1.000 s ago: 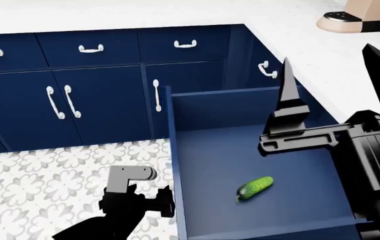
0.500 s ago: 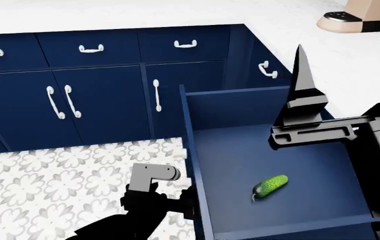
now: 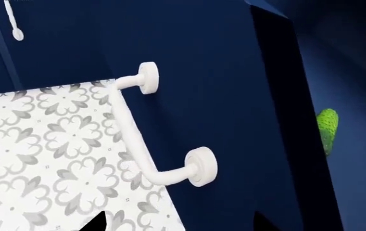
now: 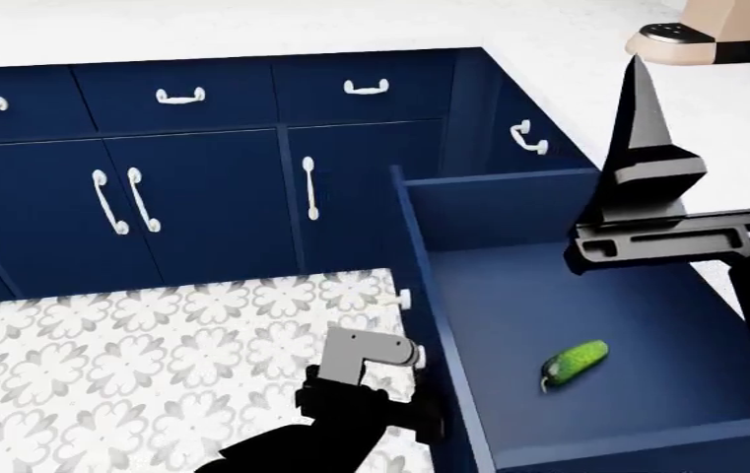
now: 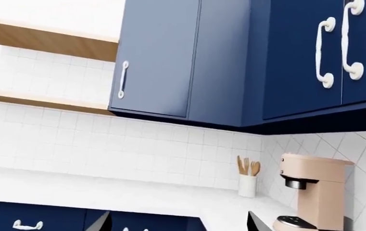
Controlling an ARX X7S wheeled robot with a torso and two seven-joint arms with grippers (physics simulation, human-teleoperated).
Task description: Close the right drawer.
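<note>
**Left arm at the drawer front, push under way**

Nearest the robot, the left gripper (image 4: 408, 394) sits low over the patterned floor (image 4: 151, 345), pressed up against the outside face of the drawer (image 4: 546, 296). The drawer is at the robot's right, pulled well out of the cabinet run, its front panel edge-on to the head camera. From the left wrist, the white handle (image 3: 150, 134) fills the view: a smooth arched bail on two round rosettes, standing off a flat, matte navy panel. I cannot tell how the left jaws stand; only dark slivers of them show.

I judge the closing step is in hand, with most of the travel yet to go. The next move calls for a steady push square to the panel, toward the cabinet, so the box slides straight in without racking.

Inside the plain navy box lies a small, bumpy green cucumber (image 4: 575, 365), loose on the smooth floor; it may roll.

Above the box, the right gripper (image 4: 650, 168) is raised, one dark tapered finger pointing up; the state of its jaws is not clear either.

Farther off stand navy doors (image 4: 204, 207) and a pale speckled counter (image 4: 217, 30).
</note>
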